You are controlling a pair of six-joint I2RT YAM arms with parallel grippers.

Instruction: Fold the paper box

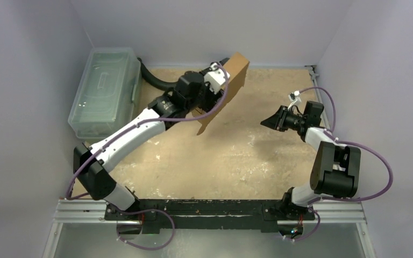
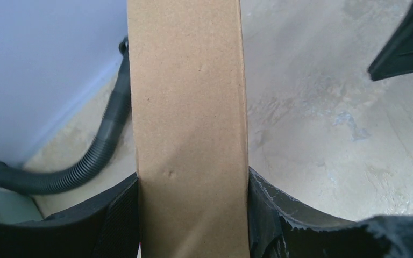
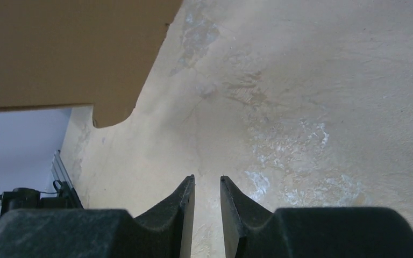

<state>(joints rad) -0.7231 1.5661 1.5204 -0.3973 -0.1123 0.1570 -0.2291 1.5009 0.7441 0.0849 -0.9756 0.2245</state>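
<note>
Flat brown paper box (image 1: 232, 88) held up, top middle.
The left gripper (image 1: 219, 74) is clamped on it. The right gripper (image 3: 207, 185) is at middle right, its fingers a thin gap apart and empty. A clear bin (image 1: 105, 91) sits at upper left.

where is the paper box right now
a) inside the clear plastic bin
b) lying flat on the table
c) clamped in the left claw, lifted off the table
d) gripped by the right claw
c: the left wrist view shows the paper box clamped in the left claw, the top view shows it raised above the table, and the right claw holds nothing.
</note>
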